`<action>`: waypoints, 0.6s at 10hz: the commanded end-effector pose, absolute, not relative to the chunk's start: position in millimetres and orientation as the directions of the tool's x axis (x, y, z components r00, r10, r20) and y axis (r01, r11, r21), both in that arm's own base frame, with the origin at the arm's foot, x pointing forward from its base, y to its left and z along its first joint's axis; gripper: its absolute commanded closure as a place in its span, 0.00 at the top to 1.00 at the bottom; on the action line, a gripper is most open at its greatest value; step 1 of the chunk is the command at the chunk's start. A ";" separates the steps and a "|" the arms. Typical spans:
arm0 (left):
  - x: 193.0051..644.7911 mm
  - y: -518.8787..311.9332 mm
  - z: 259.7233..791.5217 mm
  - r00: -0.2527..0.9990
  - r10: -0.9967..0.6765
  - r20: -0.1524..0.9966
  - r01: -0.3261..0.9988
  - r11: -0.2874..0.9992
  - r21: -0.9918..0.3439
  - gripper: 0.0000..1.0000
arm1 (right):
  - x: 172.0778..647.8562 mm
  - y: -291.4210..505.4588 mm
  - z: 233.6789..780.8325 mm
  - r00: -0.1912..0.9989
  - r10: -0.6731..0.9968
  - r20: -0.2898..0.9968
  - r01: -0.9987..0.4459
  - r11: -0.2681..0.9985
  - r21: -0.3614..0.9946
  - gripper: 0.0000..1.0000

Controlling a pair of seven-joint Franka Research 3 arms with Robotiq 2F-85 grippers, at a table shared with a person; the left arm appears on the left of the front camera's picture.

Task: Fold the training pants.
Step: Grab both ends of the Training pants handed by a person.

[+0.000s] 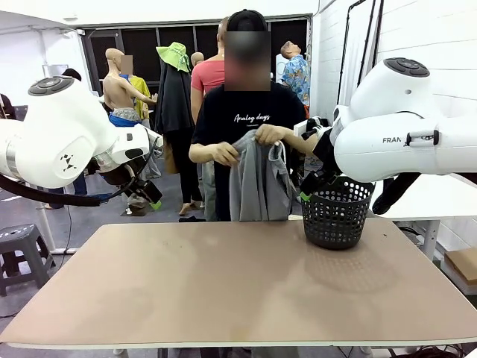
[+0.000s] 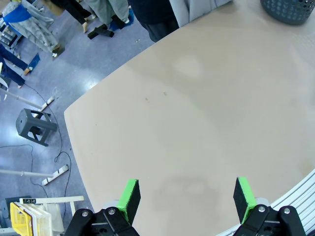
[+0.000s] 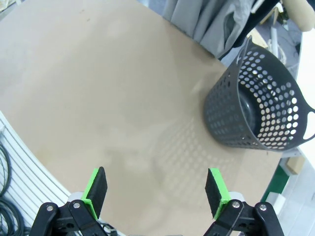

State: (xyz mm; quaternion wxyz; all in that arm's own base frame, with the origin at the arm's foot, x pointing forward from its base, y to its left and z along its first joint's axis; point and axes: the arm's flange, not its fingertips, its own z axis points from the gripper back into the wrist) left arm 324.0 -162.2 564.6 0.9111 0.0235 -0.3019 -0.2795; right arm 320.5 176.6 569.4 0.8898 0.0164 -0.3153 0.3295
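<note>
Grey training pants (image 1: 258,183) aloft in person's hands (image 1: 223,154); basket (image 1: 337,212) beside

Table (image 1: 223,283): one flat top, tan and matte, with rounded corners and a pale edge band. The surface is level and unbroken.

One item stands directly on it, a dark perforated plastic basket (image 1: 337,212). It is round, upright on its base, and has loop handles at the rim. It sits close to the table's far edge, on the robot's right half.

A dotted shadow (image 3: 192,147) (cast through the basket's holes) lies on the top just beside the basket, on the robot's side of it.

Well apart from the basket, toward the robot's left, the top carries a faint paler patch (image 2: 187,66) and small dark specks (image 2: 146,100) near that patch.
</note>
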 end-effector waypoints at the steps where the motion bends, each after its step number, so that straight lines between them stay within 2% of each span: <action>1: 324.3 -161.6 564.0 0.656 -0.517 0.549 0.497 0.844 0.201 1.00 | 321.0 177.1 569.8 0.578 0.575 0.578 -0.599 0.781 -0.177 1.00; 6: 324.3 -161.6 564.0 0.656 -0.517 0.549 0.497 0.844 0.201 1.00 | 321.0 177.1 569.8 0.578 0.575 0.578 -0.599 0.781 -0.177 1.00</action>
